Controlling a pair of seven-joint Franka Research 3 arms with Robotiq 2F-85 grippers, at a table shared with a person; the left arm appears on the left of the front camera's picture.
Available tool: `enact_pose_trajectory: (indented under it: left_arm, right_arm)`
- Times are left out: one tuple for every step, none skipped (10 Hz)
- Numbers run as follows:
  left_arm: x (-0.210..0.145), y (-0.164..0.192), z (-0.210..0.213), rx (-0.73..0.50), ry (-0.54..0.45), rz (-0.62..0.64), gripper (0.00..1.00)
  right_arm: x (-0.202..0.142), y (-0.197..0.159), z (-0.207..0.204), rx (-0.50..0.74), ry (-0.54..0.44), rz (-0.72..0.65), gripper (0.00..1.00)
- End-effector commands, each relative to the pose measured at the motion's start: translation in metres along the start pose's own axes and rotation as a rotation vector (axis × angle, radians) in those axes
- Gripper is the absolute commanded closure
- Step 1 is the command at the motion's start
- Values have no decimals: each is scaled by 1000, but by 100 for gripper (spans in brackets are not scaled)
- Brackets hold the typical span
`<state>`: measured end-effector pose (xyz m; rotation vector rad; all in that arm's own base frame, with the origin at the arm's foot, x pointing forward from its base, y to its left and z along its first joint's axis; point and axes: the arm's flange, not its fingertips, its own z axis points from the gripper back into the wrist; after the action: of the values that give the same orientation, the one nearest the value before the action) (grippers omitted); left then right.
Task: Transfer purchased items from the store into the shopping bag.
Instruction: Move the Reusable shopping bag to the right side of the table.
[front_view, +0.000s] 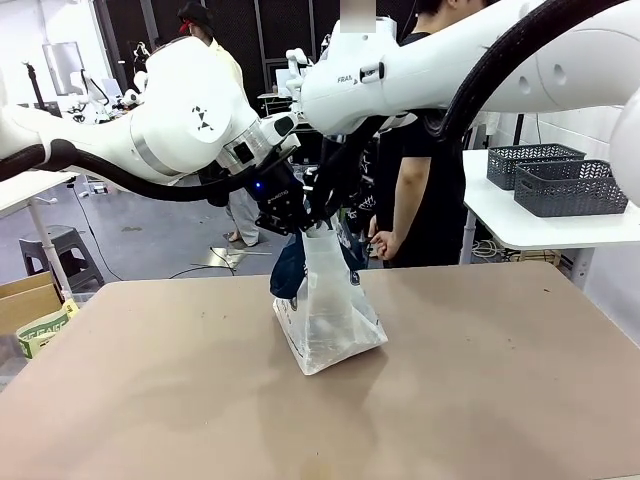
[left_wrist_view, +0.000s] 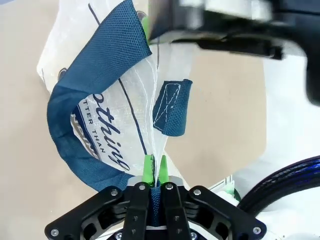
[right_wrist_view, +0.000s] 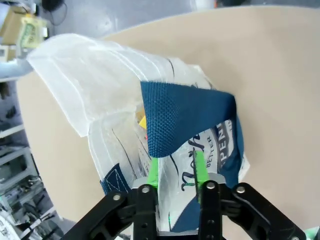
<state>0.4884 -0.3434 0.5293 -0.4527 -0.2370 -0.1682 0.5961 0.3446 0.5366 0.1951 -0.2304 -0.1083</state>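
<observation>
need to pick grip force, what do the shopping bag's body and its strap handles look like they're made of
The shopping bag body looks like thin translucent woven plastic: a fine grid shows in the left wrist view, it creases softly, and a yellow item shows through it. The strap handles look like dark navy woven webbing, matte, with a coarse visible weave and stitched ends. Exact fibre cannot be told.

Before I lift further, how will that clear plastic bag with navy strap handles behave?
The clear plastic bag with navy strap handles is probably floppy: its film creases and sags. It looks light, so it may swing. The left claw pinches thin film, which could slip.
</observation>
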Motion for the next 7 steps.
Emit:
enact_pose_trajectory:
  left_arm:
    - [0,0,2,-12,0,11,100]
    - [0,0,2,-12,0,11,100]
    - [0,0,2,-12,0,11,100]
    - [0,0,2,-12,0,11,100]
    - [0,0,2,-12,0,11,100]
    - [0,0,2,-12,0,11,100]
    - [0,0,2,-12,0,11,100]
  right_arm:
    - [-6,-23,11,40,-37,-17,4]
    - [-5,-29,20,47,-54,-31,0]
    - [-2,-36,26,57,-71,-32,0]
    - [2,-47,34,104,-81,-39,0]
    - [4,-56,43,151,-88,-33,0]
    - [6,-66,51,235,-83,22,0]
    - [8,-81,61,318,-79,53,0]
